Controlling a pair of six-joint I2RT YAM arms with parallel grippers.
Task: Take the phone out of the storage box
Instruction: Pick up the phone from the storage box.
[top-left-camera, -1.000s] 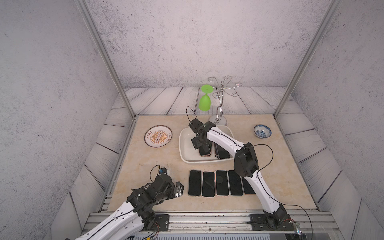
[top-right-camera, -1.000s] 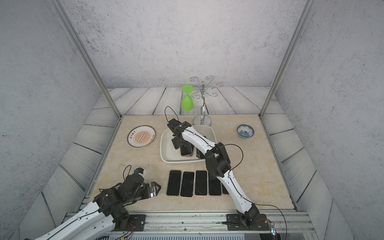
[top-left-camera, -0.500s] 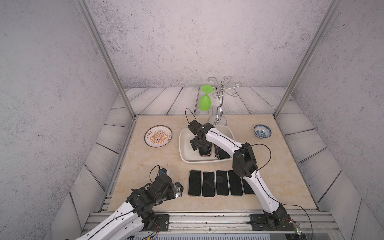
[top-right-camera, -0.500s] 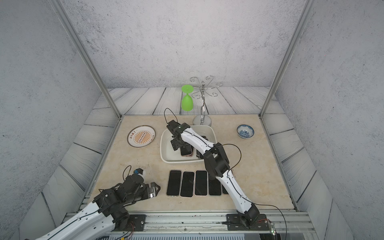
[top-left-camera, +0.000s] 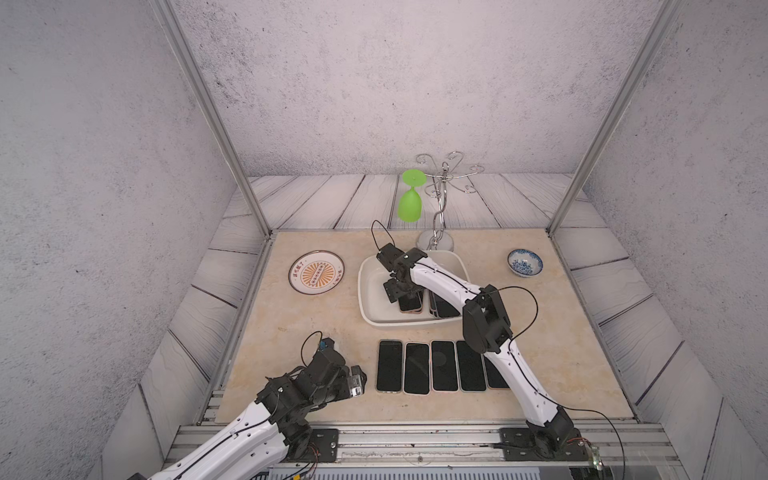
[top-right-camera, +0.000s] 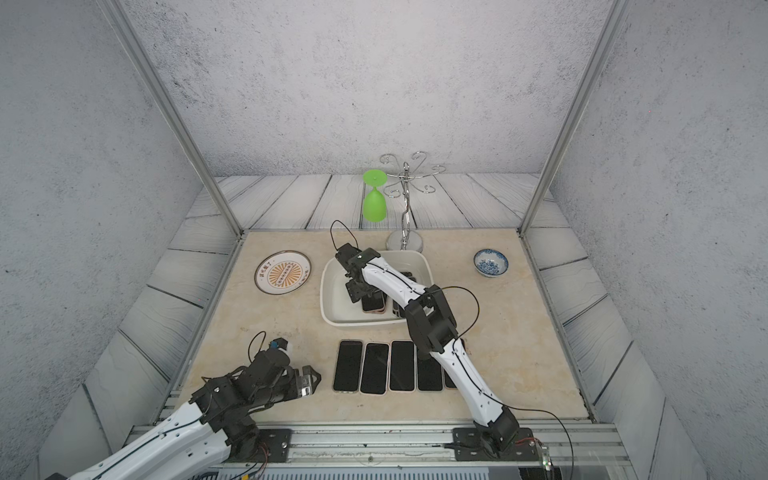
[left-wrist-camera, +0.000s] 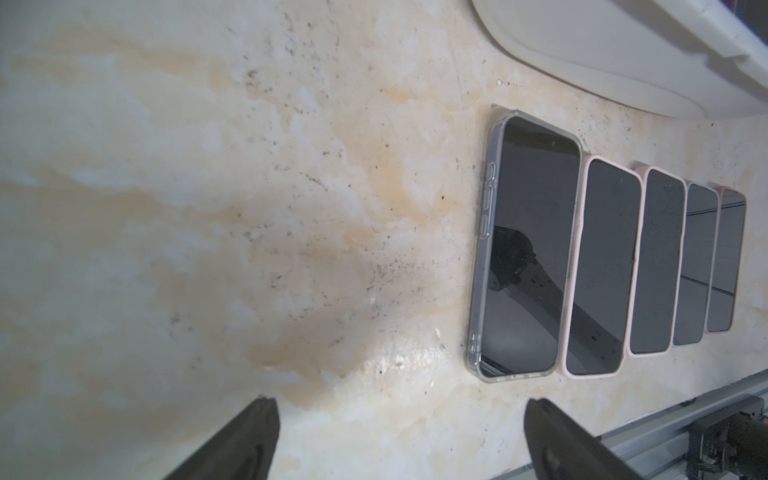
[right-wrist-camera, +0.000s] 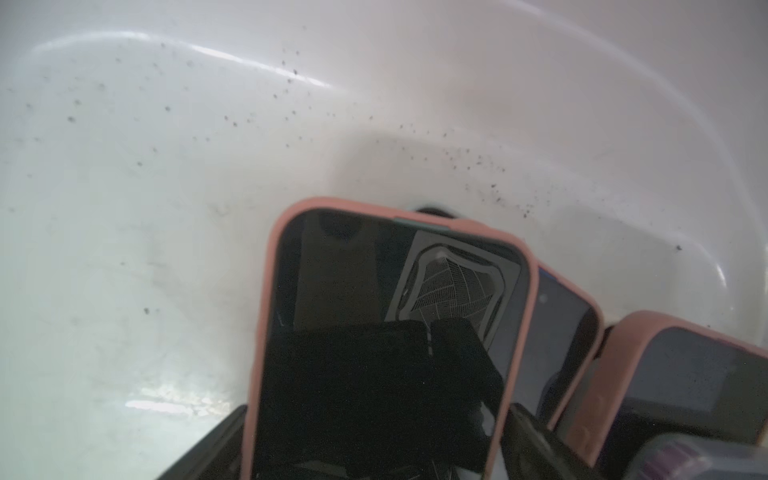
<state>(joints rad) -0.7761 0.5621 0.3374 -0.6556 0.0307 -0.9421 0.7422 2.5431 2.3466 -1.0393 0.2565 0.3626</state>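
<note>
Right gripper (top-left-camera: 395, 293) lowered into storage box (top-left-camera: 369, 309); straddles pink-cased phone (right-wrist-camera: 386, 353) | grip: cannot tell | left gripper (left-wrist-camera: 399, 415) released

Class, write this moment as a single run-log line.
left hand: open over table | right hand: straddling pink-cased phone in storage box, grip unconfirmed | five phones laid out

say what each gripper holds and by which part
left gripper: nothing. right gripper straddles the long sides of the pink-cased black phone; grip cannot be told
</note>
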